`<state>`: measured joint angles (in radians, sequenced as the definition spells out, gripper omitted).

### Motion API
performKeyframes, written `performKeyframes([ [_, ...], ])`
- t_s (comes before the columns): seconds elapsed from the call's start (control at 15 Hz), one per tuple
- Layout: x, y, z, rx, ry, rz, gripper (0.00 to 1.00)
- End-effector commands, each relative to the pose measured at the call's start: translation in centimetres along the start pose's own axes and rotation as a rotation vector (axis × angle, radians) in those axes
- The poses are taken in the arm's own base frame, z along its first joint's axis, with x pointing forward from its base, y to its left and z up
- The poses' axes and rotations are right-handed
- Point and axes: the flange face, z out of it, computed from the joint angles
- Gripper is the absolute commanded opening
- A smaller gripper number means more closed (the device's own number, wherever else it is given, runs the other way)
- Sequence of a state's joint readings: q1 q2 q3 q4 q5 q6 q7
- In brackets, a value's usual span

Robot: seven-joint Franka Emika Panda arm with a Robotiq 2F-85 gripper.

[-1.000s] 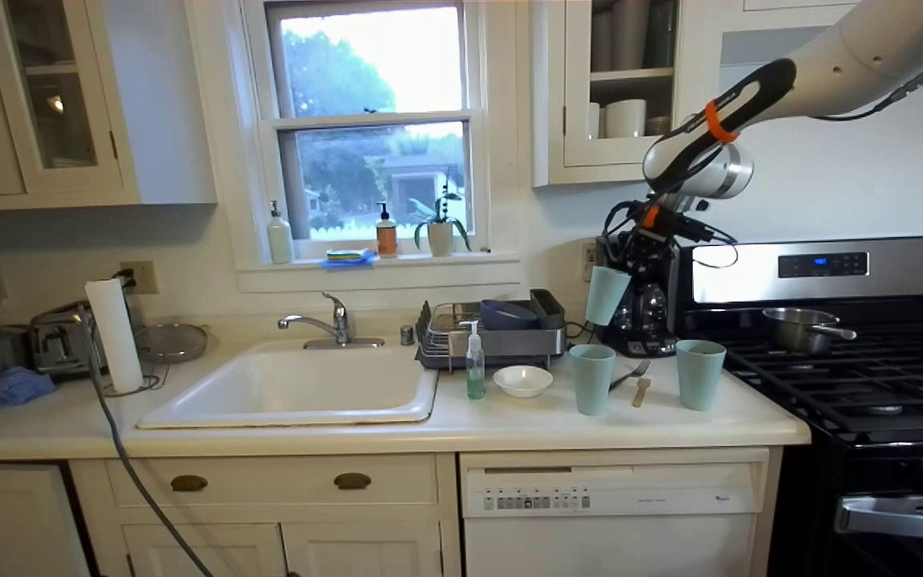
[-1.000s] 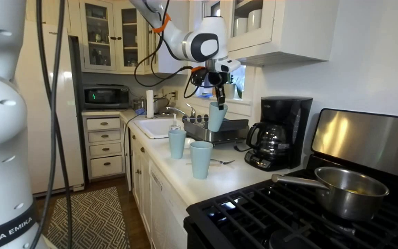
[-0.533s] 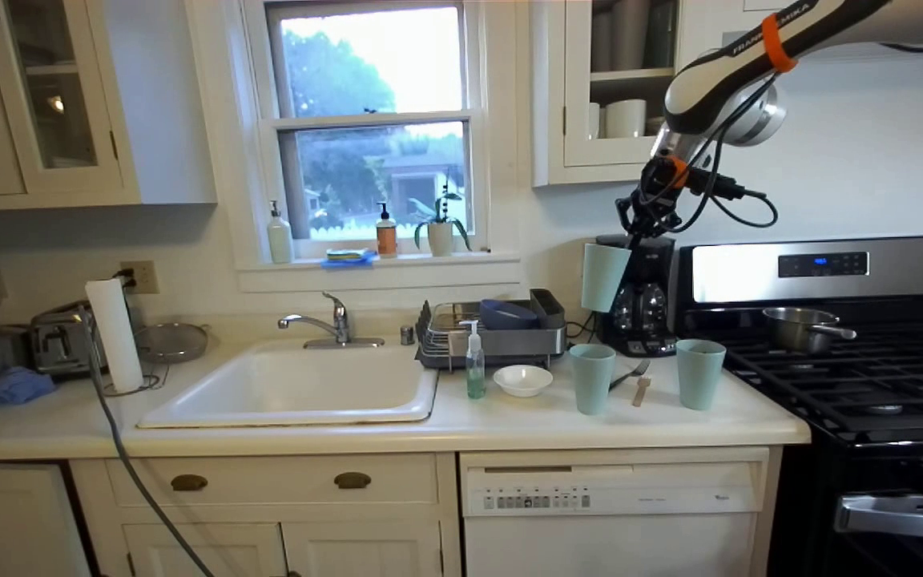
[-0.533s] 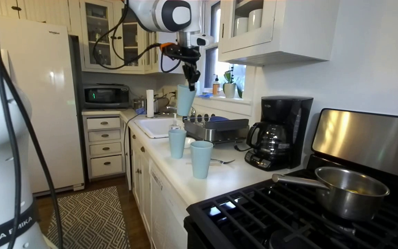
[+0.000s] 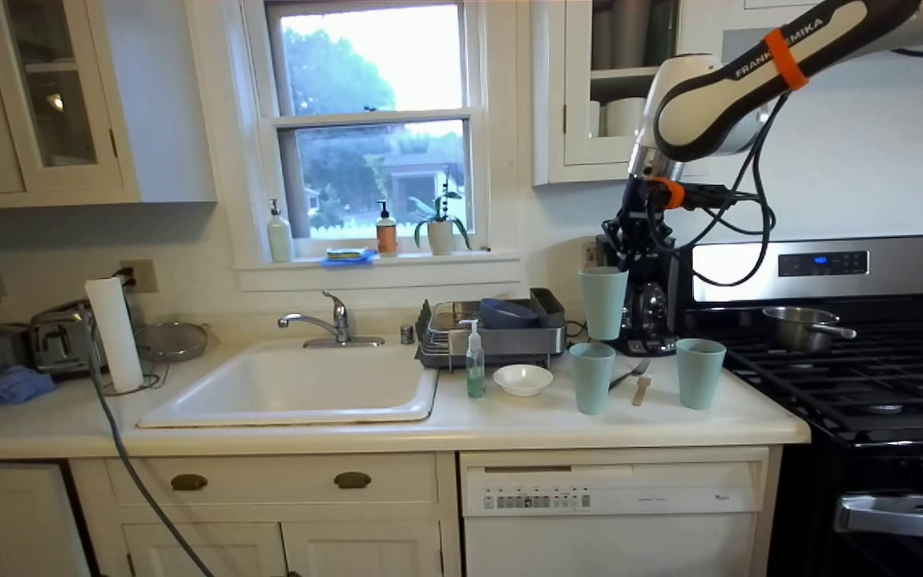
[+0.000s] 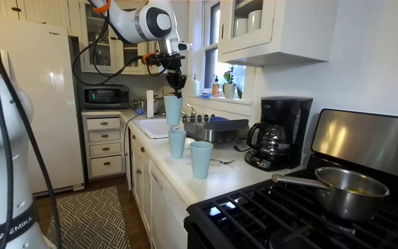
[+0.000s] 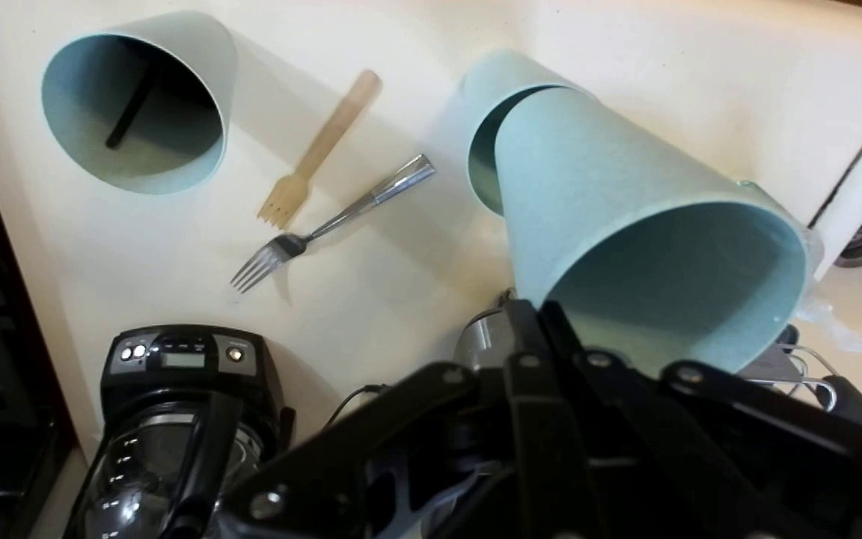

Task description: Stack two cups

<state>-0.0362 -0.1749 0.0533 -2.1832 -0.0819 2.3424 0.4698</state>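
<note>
My gripper is shut on the rim of a pale mint-green cup, one finger inside and one outside. In both exterior views this held cup hangs mouth up, close to upright, in the air. A second cup stands upright on the counter almost directly below it, with a small gap seen between base and rim. In the wrist view the held cup partly covers this second cup. A third cup stands apart, nearer the stove; a dark stick-like shape shows inside it in the wrist view.
A metal fork and a wooden fork lie between the standing cups. A white bowl, soap bottle and dish rack are beside them. The black coffee maker stands behind, the stove to one side.
The held cup has gone from tilted to nearly upright. It rose at first, moved over the second cup, then came down closer to its rim. The standing cups have not moved.
</note>
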Motion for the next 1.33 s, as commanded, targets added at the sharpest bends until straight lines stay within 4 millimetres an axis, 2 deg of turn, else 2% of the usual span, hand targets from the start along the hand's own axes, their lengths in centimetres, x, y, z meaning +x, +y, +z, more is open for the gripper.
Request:
performKeyframes([
  [0.0, -0.6, -0.5, 1.2, -0.036, 0.054, 0.012, 0.01],
  [0.73, -0.3, -1.4, 5.3, -0.030, 0.087, 0.089, 0.01],
  [0.87, -0.2, -1.4, 5.9, -0.029, 0.092, 0.100, 0.29],
  [1.0, -0.2, -1.4, 6.0, -0.026, 0.089, 0.106, 0.42],
  [1.27, 0.4, -0.8, 4.9, -0.023, 0.086, 0.109, 0.70],
])
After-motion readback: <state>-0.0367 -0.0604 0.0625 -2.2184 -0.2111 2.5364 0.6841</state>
